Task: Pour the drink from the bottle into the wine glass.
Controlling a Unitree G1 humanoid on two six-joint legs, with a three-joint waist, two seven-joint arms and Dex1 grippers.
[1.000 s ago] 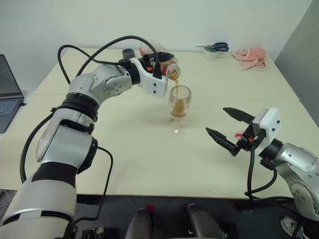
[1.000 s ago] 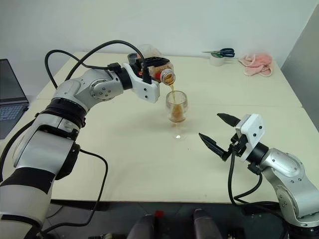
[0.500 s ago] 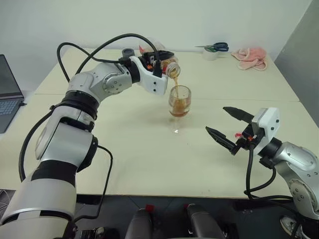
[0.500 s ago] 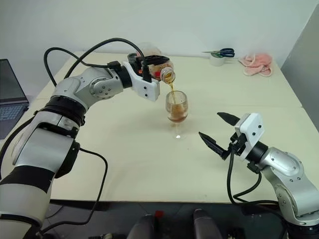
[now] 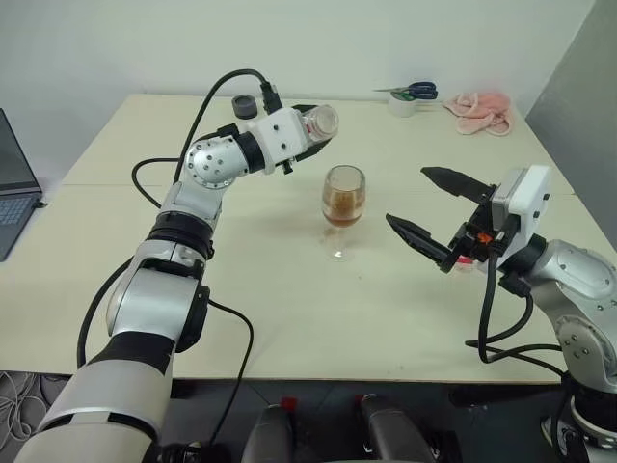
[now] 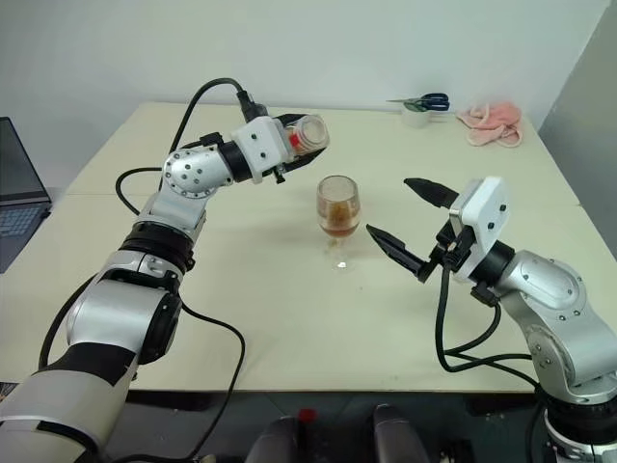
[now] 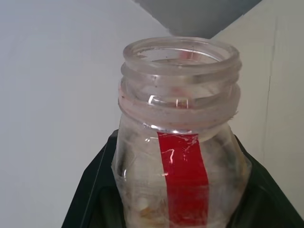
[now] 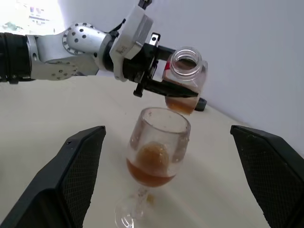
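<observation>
The pour has just ended: a second ago the bottle [image 5: 316,123] was tipped mouth-down over the wine glass [image 5: 344,196] with an amber stream running into the bowl, and now the left gripper [image 5: 307,130], still pinched on the bottle's body, has rolled it back and drawn it away toward the robot's left, so the open mouth points up and clear of the rim. No stream shows between bottle and glass. The drink [image 6: 337,220] sits in the lower part of the bowl, and the right wrist view shows a small amber remainder [image 8: 180,104] in the bottle's bottom. The glass stands upright on the cream table [image 5: 289,309], between the two arms, touched by neither. The right gripper [image 5: 436,214] has lifted and come nearer the glass from the robot's right, its two black fingers spread wide and empty. By my reading the pouring itself is largely done; what remains is probably to set the bottle down upright, and the open mouth means it should be kept level on the way
</observation>
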